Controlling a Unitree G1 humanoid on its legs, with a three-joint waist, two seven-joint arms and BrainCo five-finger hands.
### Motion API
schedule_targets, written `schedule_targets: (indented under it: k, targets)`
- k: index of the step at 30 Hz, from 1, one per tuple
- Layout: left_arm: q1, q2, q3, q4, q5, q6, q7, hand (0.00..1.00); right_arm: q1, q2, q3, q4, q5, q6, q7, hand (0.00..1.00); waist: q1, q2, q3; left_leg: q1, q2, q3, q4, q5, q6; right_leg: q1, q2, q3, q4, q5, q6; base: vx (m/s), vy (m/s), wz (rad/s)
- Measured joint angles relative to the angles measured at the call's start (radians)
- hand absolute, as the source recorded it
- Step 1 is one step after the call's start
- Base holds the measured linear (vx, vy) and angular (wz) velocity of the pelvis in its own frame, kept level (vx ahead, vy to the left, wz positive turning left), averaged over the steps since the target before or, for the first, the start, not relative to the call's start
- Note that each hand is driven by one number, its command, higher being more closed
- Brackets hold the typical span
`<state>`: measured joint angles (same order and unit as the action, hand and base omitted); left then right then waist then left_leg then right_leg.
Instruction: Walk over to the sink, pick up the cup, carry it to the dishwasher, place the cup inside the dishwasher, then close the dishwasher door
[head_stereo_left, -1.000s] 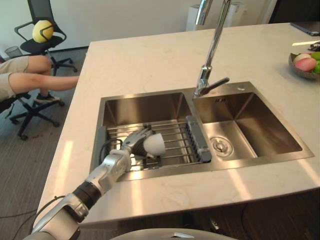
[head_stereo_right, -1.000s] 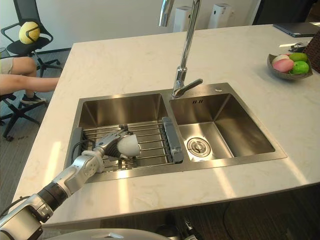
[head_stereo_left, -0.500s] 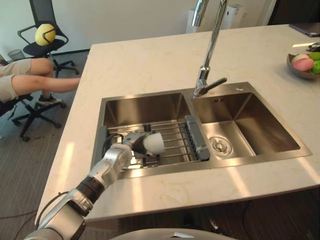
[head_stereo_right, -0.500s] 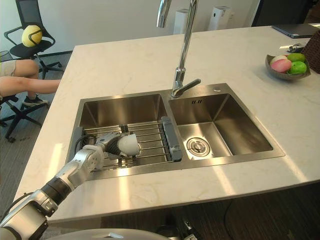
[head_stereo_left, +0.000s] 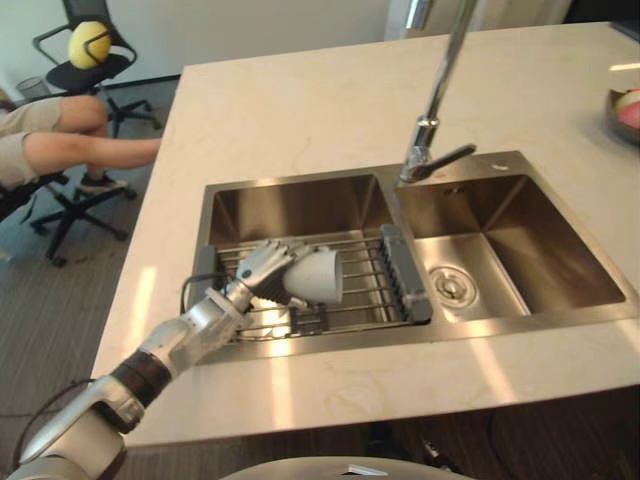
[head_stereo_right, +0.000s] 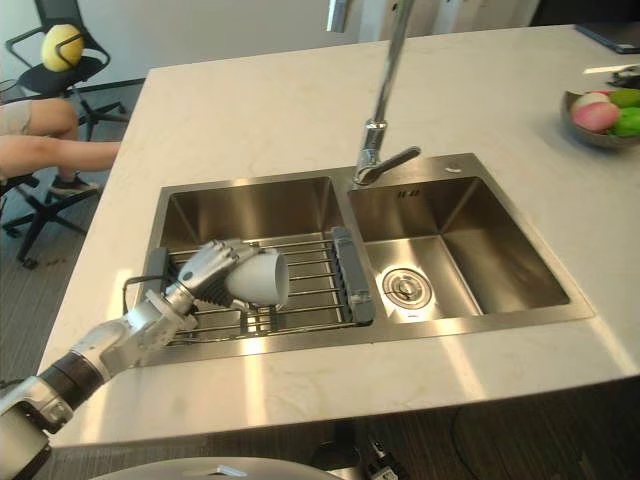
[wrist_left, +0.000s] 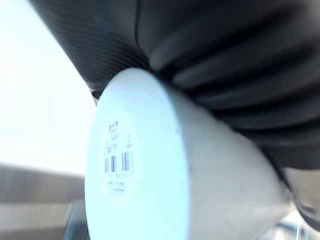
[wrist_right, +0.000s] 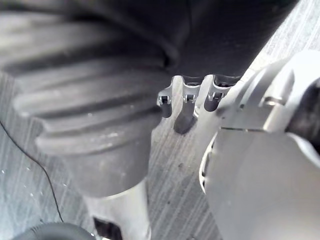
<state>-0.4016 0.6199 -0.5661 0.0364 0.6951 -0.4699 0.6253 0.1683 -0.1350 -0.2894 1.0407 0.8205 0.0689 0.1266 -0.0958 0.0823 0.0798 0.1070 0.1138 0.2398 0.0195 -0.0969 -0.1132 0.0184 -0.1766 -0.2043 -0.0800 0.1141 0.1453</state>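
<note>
The left hand (head_stereo_left: 262, 268) has its fingers (head_stereo_right: 208, 262) wrapped round the white cup (head_stereo_left: 318, 277), held on its side over the wire rack (head_stereo_left: 362, 268) in the sink's (head_stereo_left: 290, 184) left basin. The arm stretches in low. The right hand (wrist_right: 185, 112) hangs above the floor, open and empty.

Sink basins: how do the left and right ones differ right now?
The left basin holds a wire rack, with the left robot hand gripping the white cup over it; the right basin holds no rack. The right basin's floor shows a round drain strainer; the left basin's floor lies under the rack. Both are stainless steel.
</note>
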Motion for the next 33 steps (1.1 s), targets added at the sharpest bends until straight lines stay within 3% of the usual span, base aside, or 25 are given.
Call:
schedule_targets:
  k: [2, 4, 8, 11, 14, 16, 20, 22, 26, 28, 33]
  targets:
    - [0.004, -0.002, 0.084, -0.195, -0.061, -0.047, 0.089, 1.00, 0.015, 0.000, -0.033, 0.003, -0.003, 0.002, 0.009, 0.00, 0.037, -0.001, 0.000, -0.001, -0.002, -0.033, 0.007, 0.002, 0.003, 0.018, -0.007, -0.031, 0.014, -0.018, 0.000, -0.05, -0.011, 0.48]
    - [0.020, -0.005, 0.139, -0.305, -0.127, -0.064, 0.120, 1.00, 0.014, 0.000, -0.065, 0.010, -0.004, 0.002, 0.027, 0.00, 0.051, -0.001, -0.001, -0.011, -0.001, -0.056, 0.011, 0.003, 0.004, 0.020, -0.011, -0.050, 0.042, -0.041, -0.004, -0.06, -0.017, 0.37]
    - [0.085, -0.046, 0.239, -0.372, -0.279, -0.049, 0.132, 1.00, 0.009, 0.003, -0.133, 0.037, -0.045, 0.000, 0.061, 0.00, 0.082, -0.007, -0.012, -0.031, -0.003, -0.093, 0.012, 0.013, 0.006, 0.020, -0.015, -0.081, 0.050, -0.048, -0.005, -0.06, -0.019, 0.24]
    - [0.149, -0.120, 0.356, -0.382, -0.428, -0.027, 0.124, 1.00, 0.015, 0.012, -0.159, 0.037, -0.079, 0.001, 0.072, 0.00, 0.101, -0.012, -0.025, -0.040, -0.002, -0.113, 0.005, 0.024, 0.004, 0.022, -0.015, -0.103, 0.053, -0.045, -0.001, -0.03, -0.021, 0.21]
    - [0.226, -0.199, 0.424, -0.424, -0.542, 0.014, 0.069, 1.00, 0.023, 0.029, -0.158, 0.037, -0.111, -0.006, 0.071, 0.00, 0.117, -0.030, -0.041, -0.049, -0.002, -0.131, 0.005, 0.026, 0.003, 0.026, -0.015, -0.120, 0.054, -0.045, -0.001, 0.00, -0.010, 0.17]
    - [0.308, -0.277, 0.479, -0.458, -0.604, 0.069, -0.018, 1.00, 0.026, 0.040, -0.141, 0.037, -0.169, -0.018, 0.067, 0.00, 0.137, -0.045, -0.047, -0.054, -0.003, -0.142, 0.012, 0.026, 0.003, 0.030, -0.016, -0.136, 0.054, -0.046, -0.001, 0.01, -0.005, 0.17]
    - [0.453, -0.405, 0.557, -0.459, -0.625, 0.135, -0.132, 1.00, 0.026, 0.042, -0.093, 0.036, -0.248, -0.021, 0.054, 0.00, 0.164, -0.063, -0.045, -0.064, -0.008, -0.189, 0.040, 0.023, 0.006, 0.036, -0.030, -0.166, 0.109, -0.080, 0.001, -0.01, -0.003, 0.27]
    - [0.484, -0.428, 0.577, -0.459, -0.626, 0.153, -0.162, 1.00, 0.028, 0.043, -0.083, 0.037, -0.269, -0.019, 0.036, 0.00, 0.182, -0.073, -0.038, -0.074, -0.013, -0.217, 0.060, 0.016, 0.009, 0.036, -0.044, -0.188, 0.161, -0.113, 0.002, -0.08, 0.001, 0.48]
    - [0.552, -0.446, 0.733, -0.461, -0.654, 0.161, -0.203, 1.00, 0.026, 0.044, -0.072, 0.045, -0.278, -0.006, 0.015, 0.00, 0.222, -0.107, -0.022, -0.123, -0.027, -0.298, 0.134, -0.007, 0.005, 0.032, -0.070, -0.219, 0.267, -0.186, -0.010, -0.10, -0.015, 0.55]
    - [0.590, -0.445, 0.850, -0.461, -0.656, 0.166, -0.204, 1.00, 0.020, 0.047, -0.072, 0.053, -0.277, 0.005, 0.019, 0.00, 0.245, -0.123, -0.013, -0.148, -0.028, -0.333, 0.139, -0.002, -0.001, 0.026, -0.062, -0.222, 0.271, -0.202, -0.019, -0.09, -0.041, 0.47]
    - [0.634, -0.432, 0.992, -0.446, -0.704, 0.172, -0.209, 1.00, -0.003, 0.049, -0.077, 0.077, -0.278, 0.039, 0.023, 0.00, 0.280, -0.145, -0.005, -0.178, -0.037, -0.392, 0.118, 0.026, -0.005, 0.021, -0.025, -0.186, 0.234, -0.203, -0.032, -0.04, -0.032, 0.41]
